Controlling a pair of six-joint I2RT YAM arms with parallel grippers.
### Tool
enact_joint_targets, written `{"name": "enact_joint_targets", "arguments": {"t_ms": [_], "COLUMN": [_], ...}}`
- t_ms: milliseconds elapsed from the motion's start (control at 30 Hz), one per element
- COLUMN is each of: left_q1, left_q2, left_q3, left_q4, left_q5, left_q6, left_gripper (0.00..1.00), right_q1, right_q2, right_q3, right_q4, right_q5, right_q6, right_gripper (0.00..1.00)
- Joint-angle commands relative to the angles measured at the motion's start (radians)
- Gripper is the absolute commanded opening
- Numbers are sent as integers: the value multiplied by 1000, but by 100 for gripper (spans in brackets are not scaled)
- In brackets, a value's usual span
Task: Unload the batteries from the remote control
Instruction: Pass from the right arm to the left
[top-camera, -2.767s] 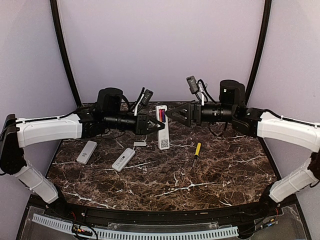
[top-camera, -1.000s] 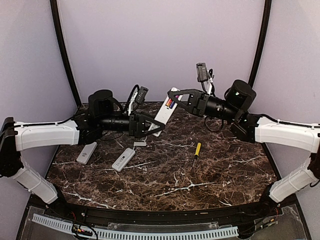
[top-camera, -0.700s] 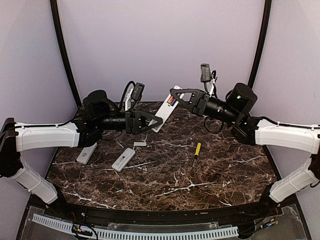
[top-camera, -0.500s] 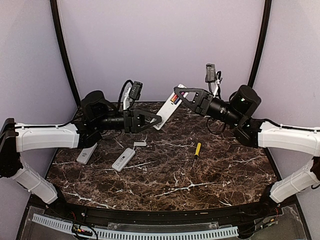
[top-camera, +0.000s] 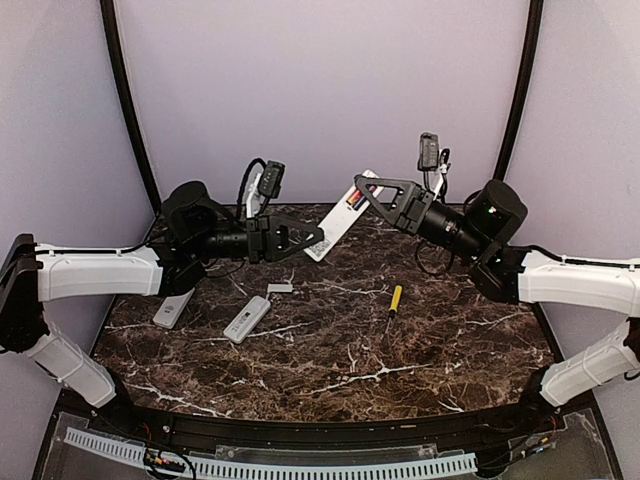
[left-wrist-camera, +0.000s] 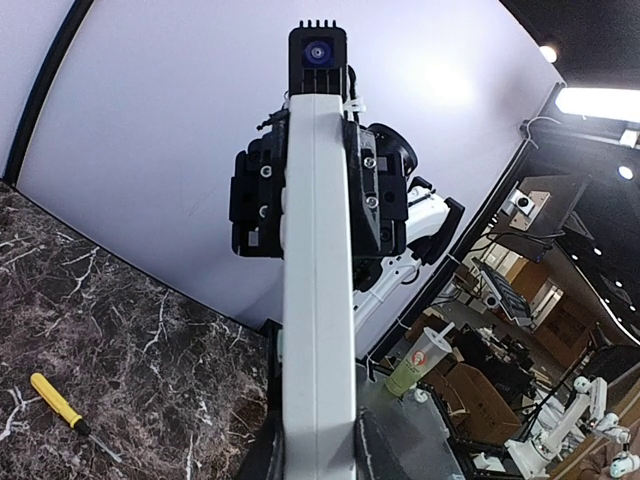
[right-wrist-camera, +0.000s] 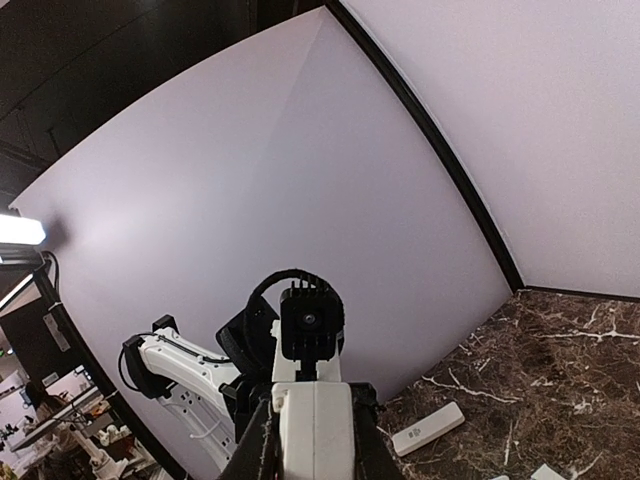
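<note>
Your left gripper (top-camera: 316, 241) has just clamped the raised remote control's (top-camera: 336, 225) left end, right gripper (top-camera: 362, 186) clamps its right end; batteries (top-camera: 352, 200) still seated, ready for extraction.

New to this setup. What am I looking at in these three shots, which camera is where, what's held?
Two robot arms are bolted side by side at the near edge of the table, each ending in a two-finger gripper. The wide shot comes from a fixed camera above and behind them. The other two come from a camera on each wrist. The left gripper and right gripper hold one white remote tilted in the air, one at each end. Its open compartment shows the batteries. On the table lie two other remotes, a small white cover plate and a yellow-handled screwdriver.
</note>
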Motion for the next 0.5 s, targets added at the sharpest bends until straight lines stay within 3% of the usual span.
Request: {"name": "enact_joint_targets", "arguments": {"t_ms": [0, 133, 467], "left_q1": [-2, 5, 51], "left_q2": [-2, -1, -10], "left_q3": [18, 14, -1], "left_q4": [12, 3, -59], "left_q5": [10, 3, 13], "left_q6": [-19, -30, -47], "left_gripper": [12, 2, 0], "right_q1": [1, -1, -23], "right_q2": [4, 8, 7], "right_q3": [-18, -32, -39], "right_q4": [18, 5, -22], "right_q5": [67, 87, 70], "right_q6": [-20, -6, 3], "right_gripper": [0, 9, 59]}}
